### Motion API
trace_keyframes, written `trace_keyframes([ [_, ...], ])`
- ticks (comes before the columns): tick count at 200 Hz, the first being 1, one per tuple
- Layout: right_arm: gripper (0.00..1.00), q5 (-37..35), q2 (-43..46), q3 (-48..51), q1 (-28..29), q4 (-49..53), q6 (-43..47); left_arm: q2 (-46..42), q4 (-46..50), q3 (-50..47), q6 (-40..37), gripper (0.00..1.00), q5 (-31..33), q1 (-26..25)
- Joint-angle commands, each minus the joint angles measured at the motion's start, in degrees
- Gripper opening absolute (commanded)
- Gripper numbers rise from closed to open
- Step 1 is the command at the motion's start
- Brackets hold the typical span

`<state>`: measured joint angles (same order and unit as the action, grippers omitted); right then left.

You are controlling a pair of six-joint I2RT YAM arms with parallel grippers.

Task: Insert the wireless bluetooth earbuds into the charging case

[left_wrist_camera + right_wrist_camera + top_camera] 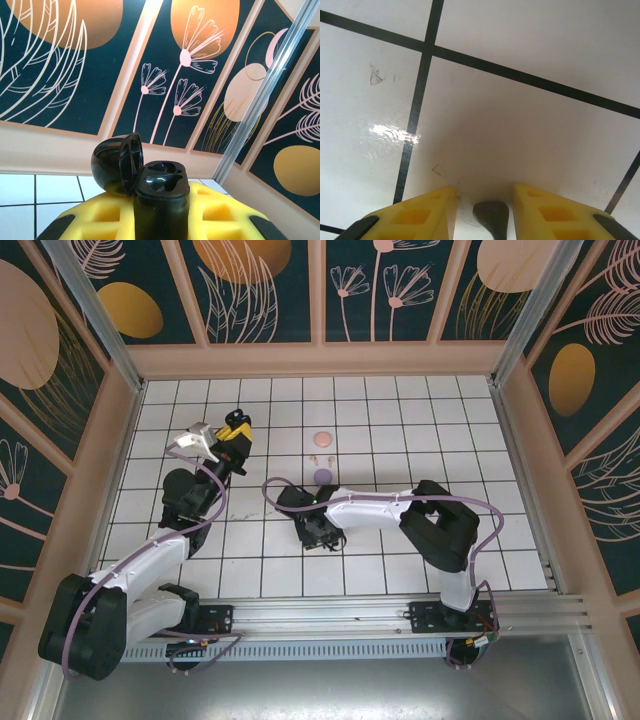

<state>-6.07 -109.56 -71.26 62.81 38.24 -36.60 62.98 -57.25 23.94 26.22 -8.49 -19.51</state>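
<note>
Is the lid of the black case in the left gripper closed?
No, the black case held in the left gripper has its lid swung open to one side.

In the left wrist view the black charging case [162, 180] is cut off at 6 o'clock by the picture's edge. So are the yellow fingers [95, 220] of the left gripper [160, 202] beside it. The two wells of the case are too dark to tell what lies inside. In the right wrist view a dark rounded piece [491, 216] sits between the fingers [550, 212] of the right gripper [485, 192]. It is also cut at 6 o'clock, so its kind is unclear. In the top view the pale specks [313, 457] at 12 o'clock from that gripper are too small to name.
</note>
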Motion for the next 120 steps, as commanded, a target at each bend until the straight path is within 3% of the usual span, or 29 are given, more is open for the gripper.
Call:
trace_keyframes([
  [1,0.35,-1.92,-1.19,-0.74,0.48,2.71,-2.14,-1.02,-2.95,-0.52,-0.44,0.00,-0.37,-0.16],
  [120,0.31,-2.11,0.80,2.24,0.72,2.59,-3.93,-0.40,-3.21,-0.30,-0.29,0.00,-1.00,-0.09],
])
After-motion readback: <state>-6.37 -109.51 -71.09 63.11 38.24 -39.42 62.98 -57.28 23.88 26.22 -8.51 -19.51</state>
